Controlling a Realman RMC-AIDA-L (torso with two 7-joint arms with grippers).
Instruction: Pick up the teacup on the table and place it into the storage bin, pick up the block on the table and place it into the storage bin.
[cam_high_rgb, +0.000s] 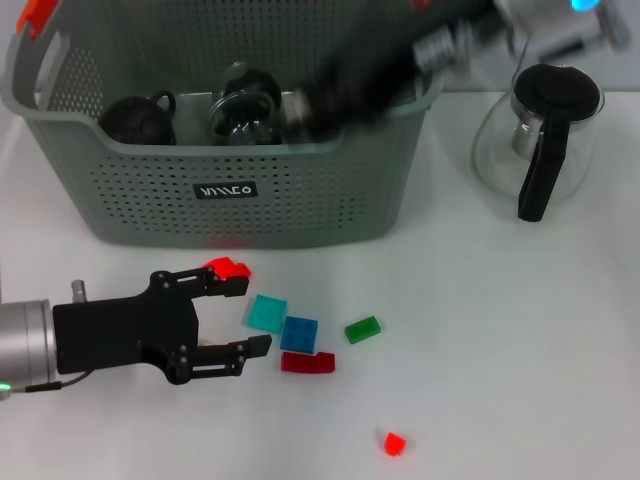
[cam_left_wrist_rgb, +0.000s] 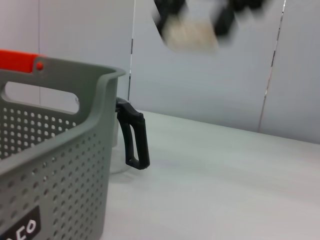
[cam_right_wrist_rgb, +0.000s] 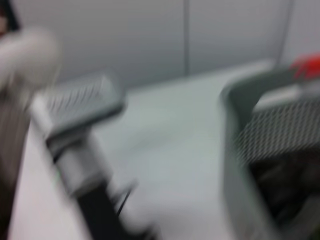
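Head view: grey-green perforated storage bin (cam_high_rgb: 250, 215)

Your right gripper (cam_high_rgb: 300, 110) is a dark motion smear over the grey-green perforated plastic storage bin (cam_high_rgb: 300, 215), so its fingers are unreadable. The right wrist view is wholly blurred.

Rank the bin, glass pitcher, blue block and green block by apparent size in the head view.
1. Bin
2. Glass pitcher
3. Blue block
4. Green block, about half the size of the blue one
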